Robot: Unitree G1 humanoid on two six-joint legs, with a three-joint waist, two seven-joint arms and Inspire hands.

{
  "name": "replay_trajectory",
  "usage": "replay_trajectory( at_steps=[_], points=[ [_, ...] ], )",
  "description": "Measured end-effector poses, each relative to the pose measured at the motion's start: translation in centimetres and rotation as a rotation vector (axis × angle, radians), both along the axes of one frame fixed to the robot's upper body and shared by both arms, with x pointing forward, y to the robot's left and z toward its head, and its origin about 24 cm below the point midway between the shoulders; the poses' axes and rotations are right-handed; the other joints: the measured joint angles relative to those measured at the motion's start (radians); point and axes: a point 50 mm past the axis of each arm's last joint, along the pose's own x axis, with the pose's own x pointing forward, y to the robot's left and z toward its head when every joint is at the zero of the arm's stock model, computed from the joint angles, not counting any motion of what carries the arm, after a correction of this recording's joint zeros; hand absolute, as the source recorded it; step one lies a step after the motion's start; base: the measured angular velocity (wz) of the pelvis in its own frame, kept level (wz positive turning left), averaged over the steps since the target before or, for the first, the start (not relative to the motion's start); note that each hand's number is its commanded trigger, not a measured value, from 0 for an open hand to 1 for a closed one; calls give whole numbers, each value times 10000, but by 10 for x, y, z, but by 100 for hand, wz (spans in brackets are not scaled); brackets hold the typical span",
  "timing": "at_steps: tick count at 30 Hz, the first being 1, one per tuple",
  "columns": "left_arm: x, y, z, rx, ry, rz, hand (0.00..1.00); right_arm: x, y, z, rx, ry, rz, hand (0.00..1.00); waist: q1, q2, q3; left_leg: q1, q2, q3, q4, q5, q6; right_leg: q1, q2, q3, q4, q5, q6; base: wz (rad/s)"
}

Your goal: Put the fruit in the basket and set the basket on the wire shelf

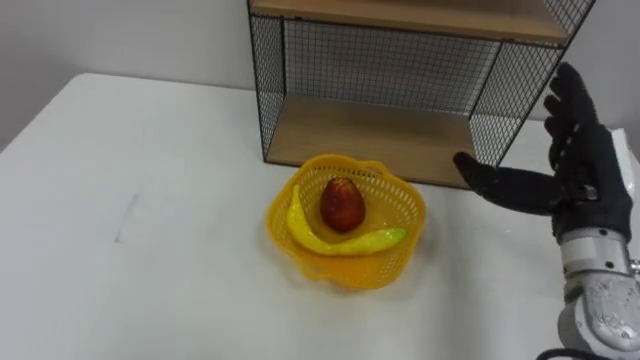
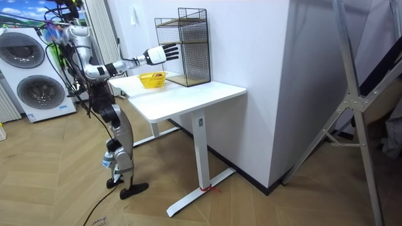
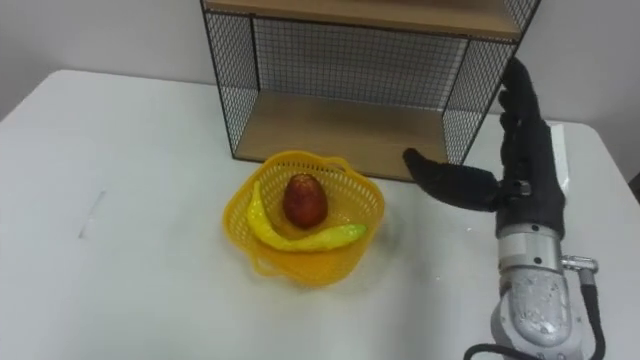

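Right hand [image 1: 585,175] spread open beside the filled basket [image 1: 350,270].

The hand is held upright above the white table [image 1: 150,200], fingers straight and apart, thumb stretched out to its left and holding nothing. The yellow basket sits on the table to the left of the hand, a little past the thumb tip and not touching it. Inside it lie a red fruit [image 1: 342,204] and a banana [image 1: 330,240] curled round the fruit's near side. The wire shelf [image 1: 370,135] stands ahead and to the left of the hand, just behind the basket. In the room view the robot stands at the table's end with this arm reaching out over the tabletop.
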Motion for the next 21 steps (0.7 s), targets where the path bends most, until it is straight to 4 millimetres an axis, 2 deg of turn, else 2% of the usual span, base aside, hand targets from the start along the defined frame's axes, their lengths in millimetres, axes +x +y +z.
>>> replay_trajectory(
  at_steps=[2, 5, 6, 8, 11, 13, 16, 21],
  points=[
    [17, 6, 25, 1389, -300, -304, 0, -2, -3, -1, -138, 51, -253, 0, 8, 64, -15, 8, -13, -10, 21, 2, -1, 13, -8, 0, 6, -2, -3, 0],
    [48, 7, 72, 4079, -622, -1302, 0, -6, -8, -5, -169, 160, -777, 0, -41, 135, 15, -57, -77, -10, 39, 38, 29, -144, -66, -9, 154, -37, -6, -5],
    [53, 5, 79, 4466, -714, -1483, 0, -7, -9, -5, -178, 169, -818, 0, -78, 165, 38, -87, -81, -16, 74, 38, 32, -156, -74, -8, 176, -42, -4, 0],
    [74, -3, 109, 6156, -1032, -2362, 0, -8, -11, -6, -158, 206, -953, 0, -210, 194, 70, -159, -114, -78, 147, 32, 41, -149, -98, -14, 148, -43, -1, 6],
    [91, -19, 139, 7773, -1619, -3441, 0, -8, -12, -6, -164, 192, -956, 0, -375, 191, 101, -155, -114, -90, 153, 33, 42, -154, -95, -16, 160, -44, -1, 1],
    [100, -30, 149, 8136, -2172, -4207, 0, -9, -13, -8, -22, 165, -953, 0, -458, 216, 173, -161, -104, -89, 155, 32, 41, -158, -90, -70, 152, -44, -1, 0],
    [114, -44, 152, 8058, -2753, -5773, 0, -10, -13, -9, 426, 49, -823, 0, -631, 197, 224, -178, -106, -106, 158, 33, 40, -160, -93, -51, 143, -45, -3, 0],
    [139, -71, 137, 6425, -3939, -8655, 0, -13, -11, -21, 1049, 211, -462, 0, -785, 78, 224, -179, -113, -118, 151, 33, 40, -151, -95, -110, 135, -77, 0, 0]
  ],
)
